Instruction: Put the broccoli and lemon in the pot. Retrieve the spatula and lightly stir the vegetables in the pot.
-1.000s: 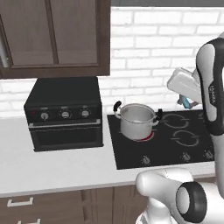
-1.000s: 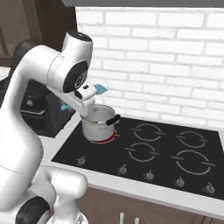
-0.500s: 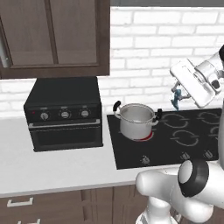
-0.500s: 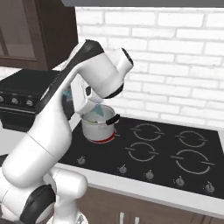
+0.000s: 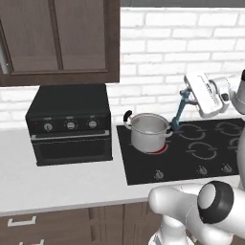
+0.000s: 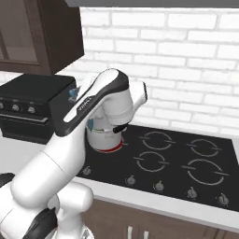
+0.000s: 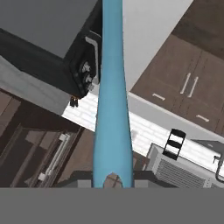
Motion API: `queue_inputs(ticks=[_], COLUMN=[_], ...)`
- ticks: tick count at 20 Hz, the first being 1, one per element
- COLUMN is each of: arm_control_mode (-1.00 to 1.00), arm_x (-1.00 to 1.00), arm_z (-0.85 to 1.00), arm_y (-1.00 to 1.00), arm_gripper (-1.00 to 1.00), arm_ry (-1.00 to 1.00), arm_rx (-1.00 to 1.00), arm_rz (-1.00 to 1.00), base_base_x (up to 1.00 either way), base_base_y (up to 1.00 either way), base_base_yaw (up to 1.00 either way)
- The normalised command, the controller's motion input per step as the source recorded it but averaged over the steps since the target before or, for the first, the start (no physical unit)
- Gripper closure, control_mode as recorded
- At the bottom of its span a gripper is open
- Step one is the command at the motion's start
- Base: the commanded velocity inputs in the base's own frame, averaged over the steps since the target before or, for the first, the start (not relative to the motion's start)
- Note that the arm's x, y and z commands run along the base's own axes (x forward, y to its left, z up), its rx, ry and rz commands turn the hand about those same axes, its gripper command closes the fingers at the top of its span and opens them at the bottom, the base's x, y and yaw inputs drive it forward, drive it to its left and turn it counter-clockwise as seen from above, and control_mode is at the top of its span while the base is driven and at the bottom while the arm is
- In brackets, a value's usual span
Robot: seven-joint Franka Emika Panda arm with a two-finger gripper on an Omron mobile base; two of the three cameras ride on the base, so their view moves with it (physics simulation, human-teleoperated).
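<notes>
The gripper [image 5: 187,95], pinching the spatula [image 5: 178,113], has swung from the cooktop's right side toward the pot [image 5: 146,132] on the front-left burner. The blade now hangs just beside the pot's right rim, so stirring looks imminent.

White brick wall [image 5: 158,52], dark wood cabinets [image 5: 57,38] above, pale counter [image 5: 57,184], black cooktop [image 5: 191,153].

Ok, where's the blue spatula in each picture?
Left base view: spatula right of the pot, hanging from the end effector.
Right base view: small blue bit at the pot's left side.
Hand view: down the middle.
Shared landmark: black toaster oven.
</notes>
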Motion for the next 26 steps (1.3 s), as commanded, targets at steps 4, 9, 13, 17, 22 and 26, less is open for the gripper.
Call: queue_inputs(ticks=[4, 9, 13, 17, 22, 26], arm_control_mode=[-1.0, -1.0, -1.0, -1.0, -1.0, -1.0], arm_x=[0.52, 0.62, 0.51, 0.39, 0.21, 0.1], arm_z=[0.0, -0.02, -0.18, -0.35, -0.36, -0.27], arm_y=[0.0, 0.0, 0.0, 0.0, 0.0, 0.0], arm_gripper=[1.0, 1.0, 1.0, 1.0, 1.0, 1.0], arm_ry=[0.0, 0.02, 0.02, 0.0, 0.0, 0.0], arm_rx=[0.12, 0.16, 0.11, 0.03, 0.0, 0.0], arm_rz=[-0.04, -0.04, -0.05, -0.06, -0.08, -0.11], base_base_x=[0.0, 0.0, 0.0, 0.0, 0.0, 0.0], base_base_y=[0.0, 0.0, 0.0, 0.0, 0.0, 0.0], base_base_yaw=[0.0, 0.0, 0.0, 0.0, 0.0, 0.0])
